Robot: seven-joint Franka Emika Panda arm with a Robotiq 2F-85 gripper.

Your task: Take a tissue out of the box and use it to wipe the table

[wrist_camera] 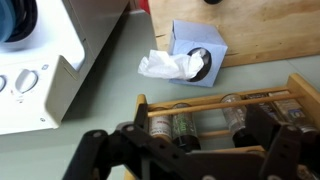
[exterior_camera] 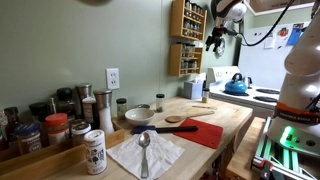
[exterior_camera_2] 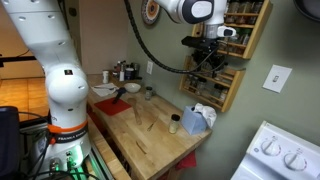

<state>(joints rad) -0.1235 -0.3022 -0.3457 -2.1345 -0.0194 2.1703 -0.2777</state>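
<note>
**Loose tissue tuft at the box mouth, end effector high above it**

In the wrist view, the white stove [wrist_camera: 40, 90] fills the left side. Just right of it lies the tissue [wrist_camera: 160, 66], a crumpled white tuft spilling leftward out of the box [wrist_camera: 205, 42]. The box is a small pale carton with a dark oval opening on top. It stands at the back of the wooden counter [wrist_camera: 270, 30], close to the wall, and the bare wood runs off to its right. In an exterior view the box [exterior_camera_2: 197, 118] sits near the counter's stove-side end, below the wall-mounted spice rack [exterior_camera_2: 228, 50].

The end effector [wrist_camera: 185, 152] hangs well above all this, level with the rack. Its dark fingers are spread wide at the bottom of the wrist view and hold nothing.

The tissue looks very light, thin and soft. It should crush easily under the pads and could tear if pulled sideways or pinched only at a corner. The best hold is probably the puffy middle of the tuft, just beside the opening, followed by a straight upward pull. The carton also looks light, so it may lift or slide along with the sheet. A slow pull would help the tissue come free on its own.
</note>
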